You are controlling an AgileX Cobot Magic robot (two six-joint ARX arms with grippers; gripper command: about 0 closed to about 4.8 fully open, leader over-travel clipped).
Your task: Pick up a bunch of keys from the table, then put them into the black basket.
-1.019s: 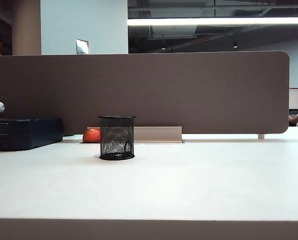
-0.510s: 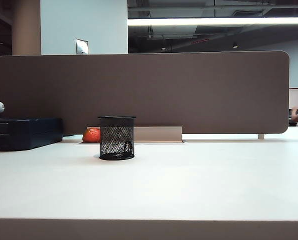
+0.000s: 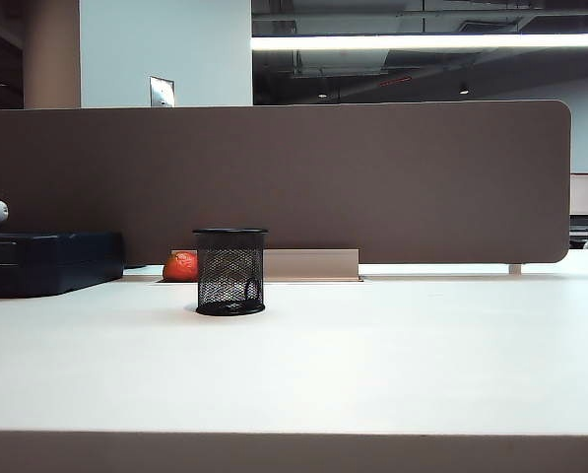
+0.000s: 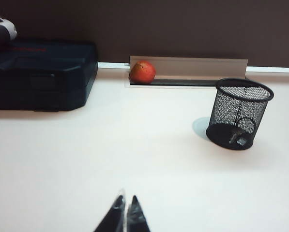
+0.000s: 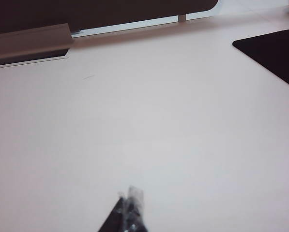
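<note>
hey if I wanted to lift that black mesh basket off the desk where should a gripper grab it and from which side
Grip the basket by its solid top rim, coming straight down from above, one finger inside, one outside. It stands upright, mouth open, with the keys low at its bottom. Both grippers, left and right, are shut, pulled back.

Only the tips of the left gripper point(image 4: 125, 212) and right gripper point(image 5: 129, 208) show, pressed together, while mesh of the black basket point(image 4: 238, 113) ahead of the left jaws veils the bunch of keys point(image 4: 237, 136).

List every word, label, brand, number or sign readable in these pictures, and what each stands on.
None can be read.
Dark case: reddish lettering on its lid, too blurred to read.
Wall plaque behind the partition: too small to read.
Black basket, orange fruit: no text.
</note>
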